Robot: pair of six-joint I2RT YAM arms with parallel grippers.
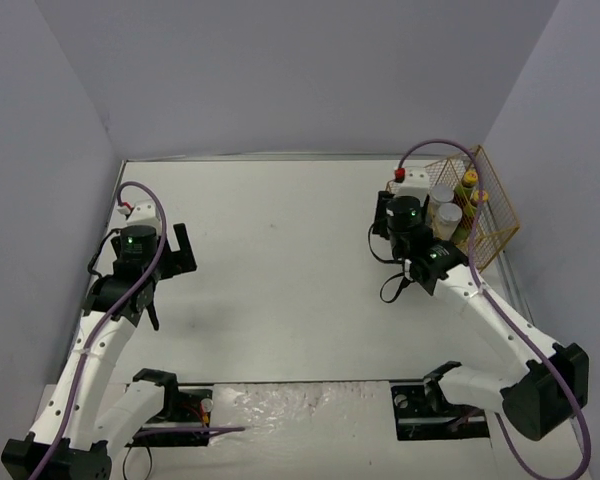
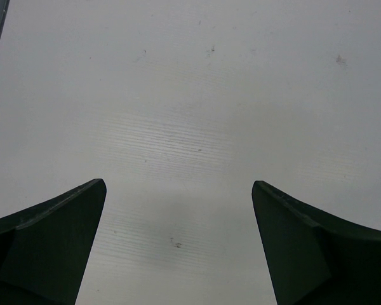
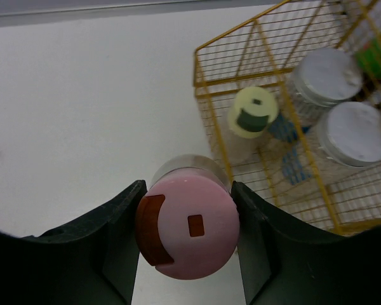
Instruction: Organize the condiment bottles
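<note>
My right gripper (image 3: 188,194) is shut on the pink-capped shaker (image 3: 189,229), one finger on each side of its cap, just outside the left wall of the yellow wire basket (image 3: 209,57). From above, the shaker (image 1: 405,180) is hidden by the gripper beside the basket (image 1: 500,215). Inside the basket stand a yellow-green-capped shaker (image 3: 254,113), two silver-lidded jars (image 3: 327,75) (image 3: 359,133) and two dark yellow-capped bottles (image 1: 470,178) (image 1: 478,198). My left gripper (image 2: 178,190) hangs open over bare table at the far left (image 1: 180,250), with nothing between its fingers.
Grey walls enclose the white table (image 1: 280,240) on three sides. The basket sits in the back right corner against the right wall. A purple cable (image 1: 435,148) loops over the right arm near the basket.
</note>
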